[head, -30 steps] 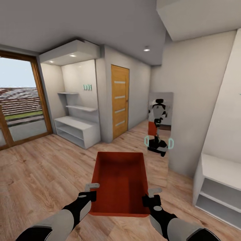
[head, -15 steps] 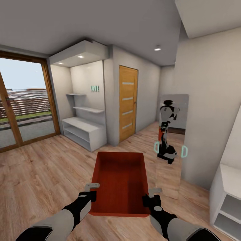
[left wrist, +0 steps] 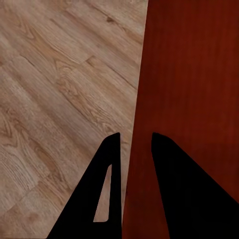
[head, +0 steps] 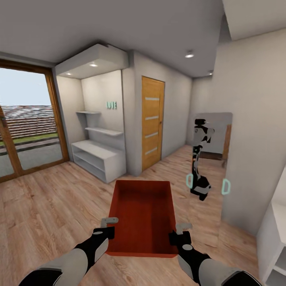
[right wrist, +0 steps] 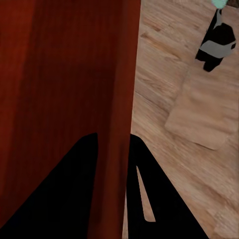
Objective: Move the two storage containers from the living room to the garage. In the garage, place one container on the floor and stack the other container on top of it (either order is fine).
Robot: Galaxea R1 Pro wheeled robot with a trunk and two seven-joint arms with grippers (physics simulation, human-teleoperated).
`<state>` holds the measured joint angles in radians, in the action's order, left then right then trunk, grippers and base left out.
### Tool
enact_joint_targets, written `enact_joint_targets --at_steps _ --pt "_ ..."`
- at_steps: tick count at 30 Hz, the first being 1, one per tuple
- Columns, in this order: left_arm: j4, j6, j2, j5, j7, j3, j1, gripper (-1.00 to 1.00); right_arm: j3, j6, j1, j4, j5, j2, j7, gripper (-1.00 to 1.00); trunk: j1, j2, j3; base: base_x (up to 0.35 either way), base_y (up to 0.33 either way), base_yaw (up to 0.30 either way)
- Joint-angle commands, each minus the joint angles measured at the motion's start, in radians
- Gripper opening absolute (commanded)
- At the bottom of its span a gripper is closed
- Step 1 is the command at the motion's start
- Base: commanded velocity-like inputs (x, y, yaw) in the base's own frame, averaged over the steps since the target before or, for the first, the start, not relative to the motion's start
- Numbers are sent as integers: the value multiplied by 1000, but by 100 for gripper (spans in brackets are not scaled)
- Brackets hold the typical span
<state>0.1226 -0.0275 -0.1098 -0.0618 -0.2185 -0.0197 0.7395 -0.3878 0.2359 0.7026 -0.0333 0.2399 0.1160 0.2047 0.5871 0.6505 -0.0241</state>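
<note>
We're holding one storage container (head: pixel 143 216) out in front, w/ both arms, above the light wood-plank floor (head: pixel 43 206). Left gripper (head: pixel 108 226) jaws pinch the container's left wall near its near corner: in the left wrist view one finger (left wrist: pixel 102 199) sits outside, the other inside, wall between them. Right gripper (head: pixel 180 233) jaws pinch the right wall the same way, seen in the right wrist view w/ fingers (right wrist: pixel 144 199) either side of the wall. Bin is open-topped, nothing inside, long axis pointing away from us. Further off, right: a tall mirror (head: pixel 210 171) against the wall showing our reflection. Far centre: wooden door (head: pixel 152 123), shut. Left of it an alcove w/ white shelves (head: pixel 97 157). Far left: big glass door w/ wood frame (head: pixel 24 127)
</note>
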Motion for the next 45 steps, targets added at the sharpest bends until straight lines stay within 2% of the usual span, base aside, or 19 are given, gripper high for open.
enact_joint_targets --at_steps 1,45 --pt "3 -3 2 10 -10 0 0 -100 76 1 2 -2 -1 1 0 -100 1 2 -2 322 0 0" --pt "3 -3 5 8 -10 0 0 -100 76 5 2 -2 1 2 2 -100 1 2 -2 322 0 0"
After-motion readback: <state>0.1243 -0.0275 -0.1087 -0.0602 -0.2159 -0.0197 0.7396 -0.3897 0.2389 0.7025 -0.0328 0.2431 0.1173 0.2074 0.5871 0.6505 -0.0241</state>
